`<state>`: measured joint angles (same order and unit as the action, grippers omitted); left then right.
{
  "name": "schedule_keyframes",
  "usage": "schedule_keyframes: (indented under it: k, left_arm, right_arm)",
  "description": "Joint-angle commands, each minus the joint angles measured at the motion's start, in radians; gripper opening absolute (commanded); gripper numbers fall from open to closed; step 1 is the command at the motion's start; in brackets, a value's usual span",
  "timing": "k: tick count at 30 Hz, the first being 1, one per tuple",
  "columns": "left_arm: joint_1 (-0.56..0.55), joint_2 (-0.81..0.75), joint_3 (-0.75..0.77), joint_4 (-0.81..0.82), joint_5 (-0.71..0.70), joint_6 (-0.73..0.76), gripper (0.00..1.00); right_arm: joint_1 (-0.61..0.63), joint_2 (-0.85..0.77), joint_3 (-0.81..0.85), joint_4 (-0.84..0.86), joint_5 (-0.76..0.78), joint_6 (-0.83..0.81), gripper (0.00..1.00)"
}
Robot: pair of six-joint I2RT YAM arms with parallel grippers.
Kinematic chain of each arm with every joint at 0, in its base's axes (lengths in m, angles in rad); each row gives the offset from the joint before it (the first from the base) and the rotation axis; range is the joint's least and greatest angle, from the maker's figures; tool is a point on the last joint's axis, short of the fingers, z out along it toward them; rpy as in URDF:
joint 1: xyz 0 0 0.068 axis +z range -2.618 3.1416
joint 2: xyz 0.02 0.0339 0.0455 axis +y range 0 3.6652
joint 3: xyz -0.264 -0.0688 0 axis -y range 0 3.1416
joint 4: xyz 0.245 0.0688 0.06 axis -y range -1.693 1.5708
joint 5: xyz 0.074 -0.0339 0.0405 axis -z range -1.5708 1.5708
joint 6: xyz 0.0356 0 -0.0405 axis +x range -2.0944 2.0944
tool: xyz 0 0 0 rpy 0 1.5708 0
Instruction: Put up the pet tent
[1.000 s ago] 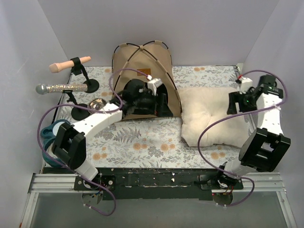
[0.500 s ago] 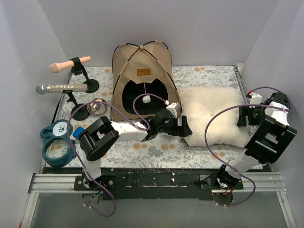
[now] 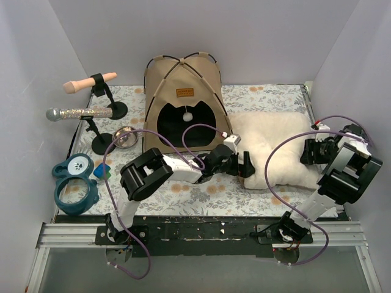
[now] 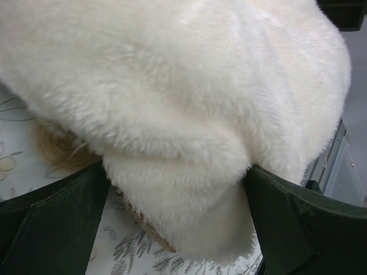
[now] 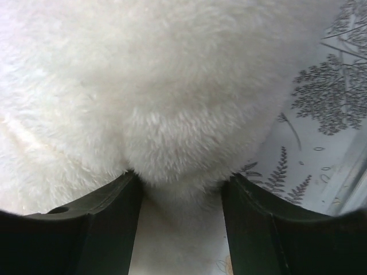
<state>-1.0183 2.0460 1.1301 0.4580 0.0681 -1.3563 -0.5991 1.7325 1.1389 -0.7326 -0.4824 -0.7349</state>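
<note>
The tan pet tent (image 3: pixel 183 91) stands upright at the back, its white pom-pom (image 3: pixel 187 116) hanging in the dark arched doorway. To its right lies a cream pillow (image 3: pixel 275 149). My left gripper (image 3: pixel 247 166) is at the pillow's near left corner. It is open, and the furry corner (image 4: pixel 183 189) lies between its wide-spread fingers (image 4: pixel 51 223). My right gripper (image 3: pixel 308 151) is at the pillow's right edge. It is open, and its fingers (image 5: pixel 109 217) touch a bulge of the pillow (image 5: pixel 178 143) on both sides.
On the left stand a microphone on a stand (image 3: pixel 79 113), a peach handle on a second stand (image 3: pixel 90 81), a metal bowl (image 3: pixel 125 136), a teal double ring (image 3: pixel 74 183) and a small blue-green object (image 3: pixel 102 171). A floral mat (image 3: pixel 183 183) covers the table. Grey walls enclose three sides.
My left arm came down from in front of the tent doorway and swung right to the pillow's corner. My right gripper dropped to the pillow's right edge, and its fingers have narrowed.
</note>
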Motion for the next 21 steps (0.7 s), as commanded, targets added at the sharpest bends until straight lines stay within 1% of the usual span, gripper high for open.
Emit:
schedule_keyframes:
  k: [1,2,3,4,5,6,7,8,10,15,18,21]
  left_arm:
    - [-0.031,0.019,0.074,0.057,0.019,0.045,0.95]
    - [-0.031,0.022,0.089,0.054,0.035,0.055,0.85]
    - [-0.032,0.020,0.108,0.045,0.057,0.074,0.73]
    - [-0.034,0.011,0.129,0.035,0.076,0.091,0.62]
    - [-0.039,0.000,0.144,0.021,0.088,0.114,0.50]
    - [-0.042,-0.015,0.158,0.010,0.096,0.137,0.35]
    - [-0.046,-0.038,0.169,0.002,0.107,0.175,0.15]
    - [-0.052,-0.056,0.177,-0.008,0.113,0.227,0.02]
    - [-0.063,-0.107,0.201,-0.044,0.121,0.298,0.00]
    - [-0.075,-0.245,0.249,-0.165,0.261,0.492,0.00]
    - [-0.085,-0.329,0.275,-0.283,0.353,0.591,0.00]
    - [-0.083,-0.400,0.301,-0.441,0.447,0.606,0.00]
  right_arm:
    - [0.004,-0.086,-0.076,-0.054,-0.114,-0.009,0.53]
    - [0.002,-0.108,-0.079,-0.066,-0.130,-0.009,0.41]
    - [0.002,-0.128,-0.074,-0.088,-0.145,-0.012,0.24]
    - [0.002,-0.151,-0.070,-0.109,-0.157,-0.015,0.09]
    - [0.002,-0.190,-0.064,-0.140,-0.171,-0.027,0.02]
    - [0.004,-0.223,-0.058,-0.169,-0.183,-0.040,0.01]
    - [0.002,-0.266,-0.054,-0.198,-0.197,-0.056,0.01]
    - [0.004,-0.304,-0.050,-0.221,-0.206,-0.069,0.01]
    - [0.002,-0.394,-0.033,-0.278,-0.244,-0.093,0.01]
    - [0.002,-0.582,0.005,-0.389,-0.343,-0.141,0.01]
    - [0.002,-0.651,0.041,-0.485,-0.404,-0.187,0.01]
    - [0.013,-0.712,0.064,-0.577,-0.472,-0.221,0.01]
